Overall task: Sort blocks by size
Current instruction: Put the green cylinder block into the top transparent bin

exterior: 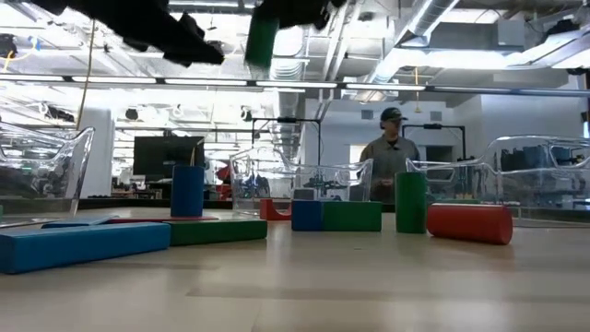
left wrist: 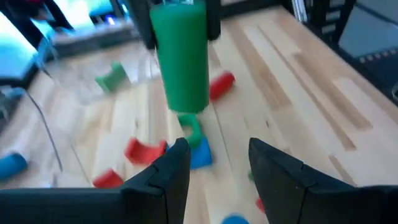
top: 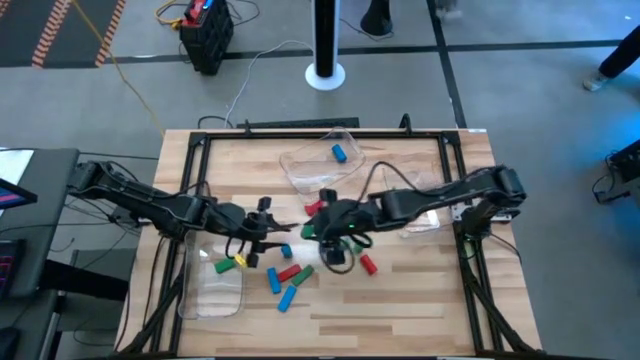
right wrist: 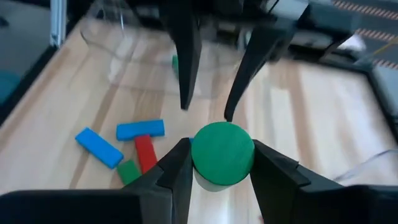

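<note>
At frame center we clamp the right gripper (right wrist: 214, 163) on a green cylinder (right wrist: 222, 152), lifted for sorting, facing our left gripper (left wrist: 214, 163), fingers apart, empty.

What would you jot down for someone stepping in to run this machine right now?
Right gripper: shut on the green cylinder, lifted above mid-table.
Left gripper: open, empty, facing that cylinder.
Blocks: one blue block lies in the far clear tray; a green piece sits in the left tray; most red, blue and green blocks are loose mid-table.
Done: little. Left: nearly all the sorting.
</note>
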